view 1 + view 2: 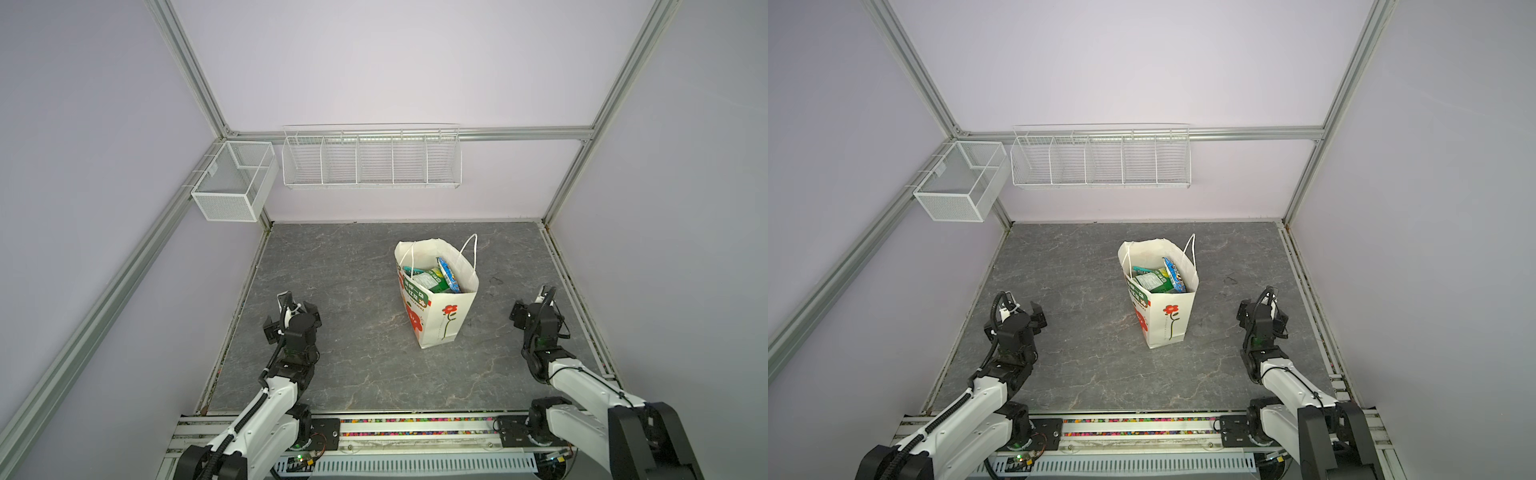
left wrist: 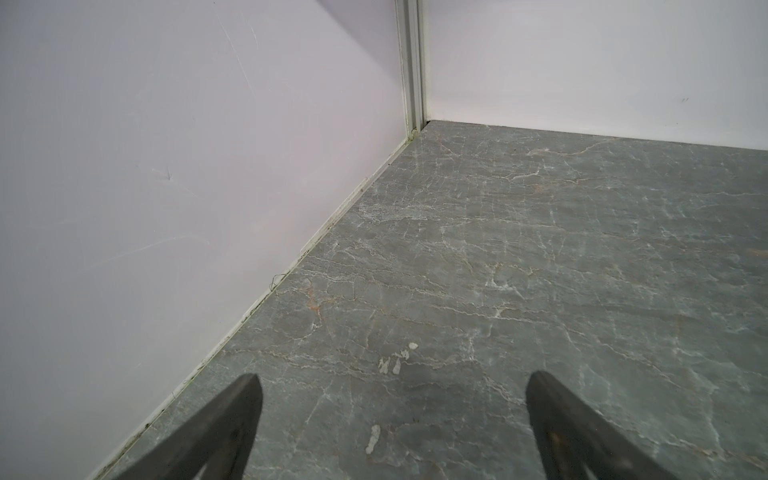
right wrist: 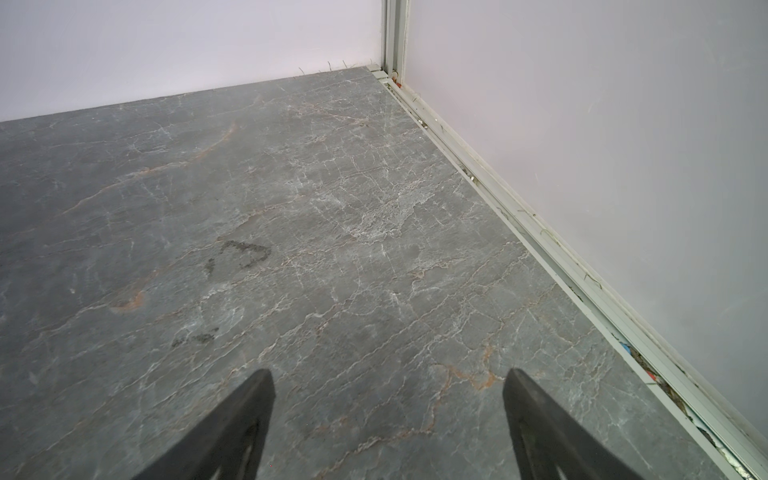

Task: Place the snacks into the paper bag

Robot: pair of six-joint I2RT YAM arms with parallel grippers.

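Snacks [image 1: 436, 279] sit inside the upright paper bag [image 1: 446, 328], so I hang left gripper [image 2: 390, 384] and right gripper [image 3: 388, 378] well clear of it, jaws spread and empty

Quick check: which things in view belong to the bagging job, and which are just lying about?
Job: paper bag, upright; snacks, inside it; left gripper and right gripper, both open, empty.
Lying about: mesh basket; divided wire rack.

Glossy snack packets [image 1: 432, 280] contained in tall cream paper bag [image 1: 442, 328]; white wire rack [image 1: 372, 166] mounted at its twelve o'clock.
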